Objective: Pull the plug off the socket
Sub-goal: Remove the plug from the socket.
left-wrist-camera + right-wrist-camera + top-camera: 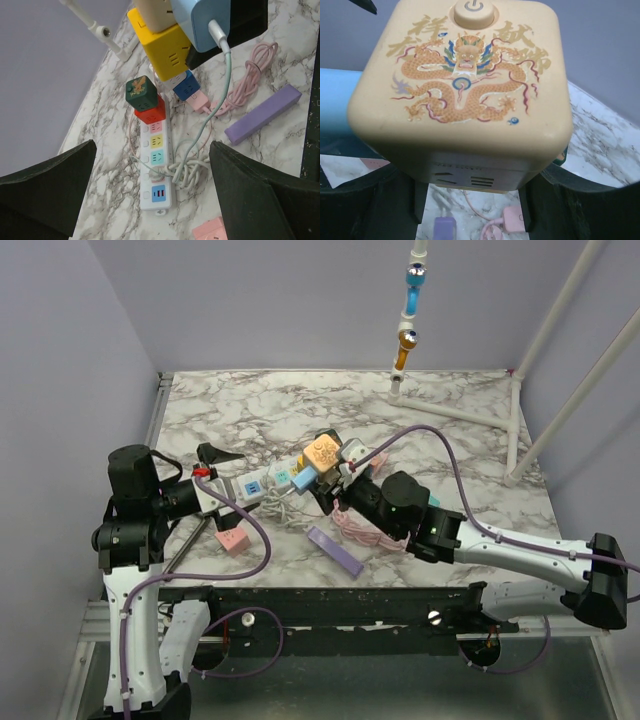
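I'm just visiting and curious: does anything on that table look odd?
Yes: a white cable lies tangled across the power strip sockets, and a green cube adapter sits stacked on a red cube at its end.

Top external high over near edge, facing down toward far edge, whole table point(250, 400) in frame, left wrist from left edge, angled toward far right corner along power strip point(156, 165), right wrist tight on cream cube point(465, 90), cube in all three views.
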